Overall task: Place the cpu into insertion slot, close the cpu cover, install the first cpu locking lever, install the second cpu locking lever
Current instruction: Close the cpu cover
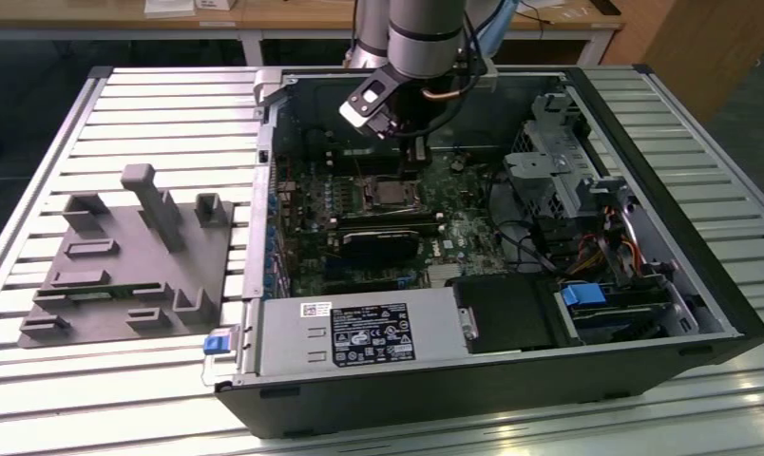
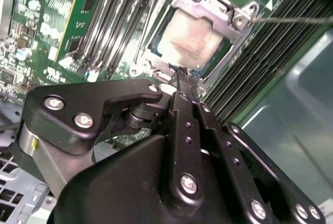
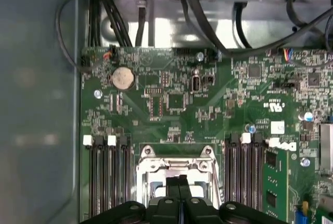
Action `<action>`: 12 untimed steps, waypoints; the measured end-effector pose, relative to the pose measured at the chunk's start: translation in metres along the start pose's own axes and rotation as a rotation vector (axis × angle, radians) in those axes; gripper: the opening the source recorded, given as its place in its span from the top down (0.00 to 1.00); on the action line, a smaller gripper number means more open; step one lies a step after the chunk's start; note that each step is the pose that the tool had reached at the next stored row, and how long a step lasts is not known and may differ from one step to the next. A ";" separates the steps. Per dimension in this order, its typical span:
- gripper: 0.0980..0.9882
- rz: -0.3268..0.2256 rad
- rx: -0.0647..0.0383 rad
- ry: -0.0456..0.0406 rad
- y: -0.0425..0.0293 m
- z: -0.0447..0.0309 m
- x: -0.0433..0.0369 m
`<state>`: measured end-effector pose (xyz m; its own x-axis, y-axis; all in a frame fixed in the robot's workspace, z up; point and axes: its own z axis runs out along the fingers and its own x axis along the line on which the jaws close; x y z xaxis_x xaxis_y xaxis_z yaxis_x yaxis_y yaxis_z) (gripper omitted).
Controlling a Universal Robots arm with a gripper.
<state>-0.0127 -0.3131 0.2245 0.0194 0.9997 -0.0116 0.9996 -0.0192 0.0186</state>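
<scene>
A single robot arm (image 1: 423, 38) reaches down from 12 o'clock in the exterior view into one open computer case (image 1: 686, 313). Its wrist is upright and its one tool (image 2: 181, 71) points down at the motherboard (image 3: 171, 104). The tool's two fingers (image 2: 187, 130) are pressed together with nothing between them, and their tips sit at the edge of the insertion slot (image 1: 389, 193). Whether they touch it cannot be told. The one cpu (image 2: 190, 39) lies in that slot, pale face up, with the single silver cpu cover (image 2: 208, 11) lying flat around it. In the second wrist view one thin metal rod (image 2: 291, 20) juts out from a corner of the socket. Two banks of long black memory slots (image 3: 106, 177) flank the socket in the first wrist view, and one coin battery (image 3: 123, 78) sits on the board. On the slatted desk (image 1: 104, 399), one grey fixture (image 1: 128, 256) lies at 9 o'clock of the case.
</scene>
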 end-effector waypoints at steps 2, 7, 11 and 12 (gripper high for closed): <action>0.99 0.000 0.000 0.0001 -0.0030 0.0024 0.0000; 0.99 0.000 0.000 0.0000 -0.0091 0.0068 -0.0001; 0.99 0.000 0.000 0.0000 -0.0134 0.0079 -0.0002; 0.99 0.000 0.000 0.0000 -0.0141 0.0080 -0.0002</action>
<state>-0.0267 -0.3131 0.2162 0.0194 0.9997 -0.0116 0.9996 -0.0192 0.0186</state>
